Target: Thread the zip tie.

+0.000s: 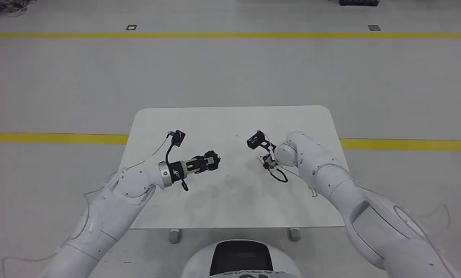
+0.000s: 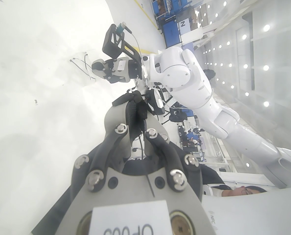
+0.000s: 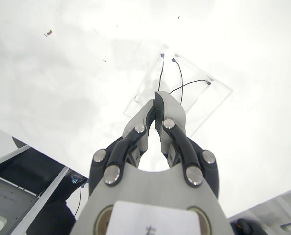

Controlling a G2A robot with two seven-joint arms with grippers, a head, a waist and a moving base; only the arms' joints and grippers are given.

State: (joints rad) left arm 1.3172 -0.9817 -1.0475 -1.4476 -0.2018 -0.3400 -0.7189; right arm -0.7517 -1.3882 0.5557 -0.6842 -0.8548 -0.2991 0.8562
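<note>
Three thin black zip ties (image 3: 181, 86) lie on a flat, clear plastic tray (image 3: 206, 101) with square corners. The tray sits on the smooth white table (image 3: 62, 79), directly beyond the tips of the right gripper (image 3: 155, 104). Two ties run lengthwise away from the tips, with their small square heads at the far ends. The third curves off to one side and crosses one of them. Right gripper: ribbed black pads pressed together; whether a tie end is pinched cannot be determined. Left gripper (image 2: 133, 102): fingers together, well apart from the ties, pointing toward the right gripper.
</note>
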